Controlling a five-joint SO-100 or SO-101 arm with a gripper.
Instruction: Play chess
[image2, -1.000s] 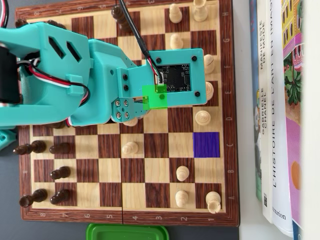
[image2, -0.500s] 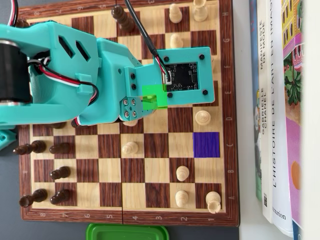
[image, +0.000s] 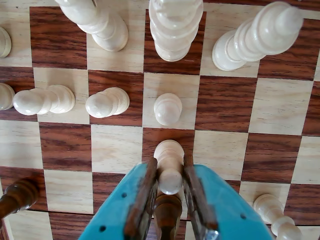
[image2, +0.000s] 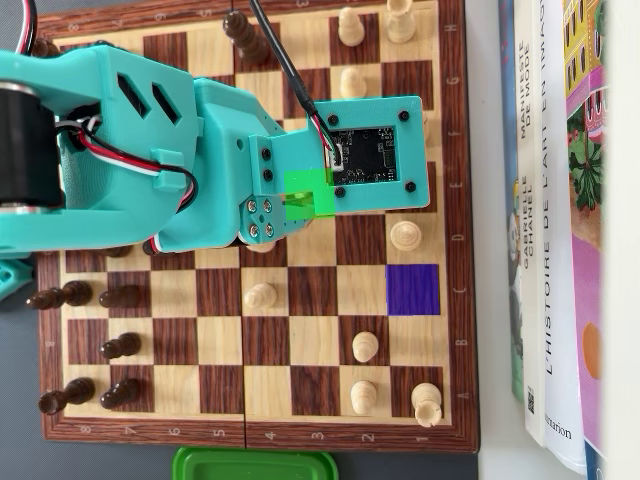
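In the wrist view my teal gripper (image: 169, 167) has its brown-padded jaws pressed on either side of a white pawn (image: 169, 170). That pawn stands on a dark square of the wooden chessboard (image: 225, 105). A dark brown piece (image: 167, 215) shows between the jaws, closer to the camera. Another white pawn (image: 167, 108) stands one square ahead, and taller white pieces (image: 175, 27) line the far row. In the overhead view the arm (image2: 150, 160) covers the upper middle of the board and hides the jaws. One square (image2: 412, 289) is tinted purple, and a green patch (image2: 308, 195) lies over the arm.
White pawns (image2: 260, 296) (image2: 365, 346) and a white rook (image2: 427, 403) stand on the lower part of the board. Dark pieces (image2: 120, 296) line its left side. Books (image2: 560, 200) lie along the right edge, and a green lid (image2: 255, 465) sits below the board.
One second ago the arm was slightly further left; it shifted right and a little up over the board. It has held still for the last half second.
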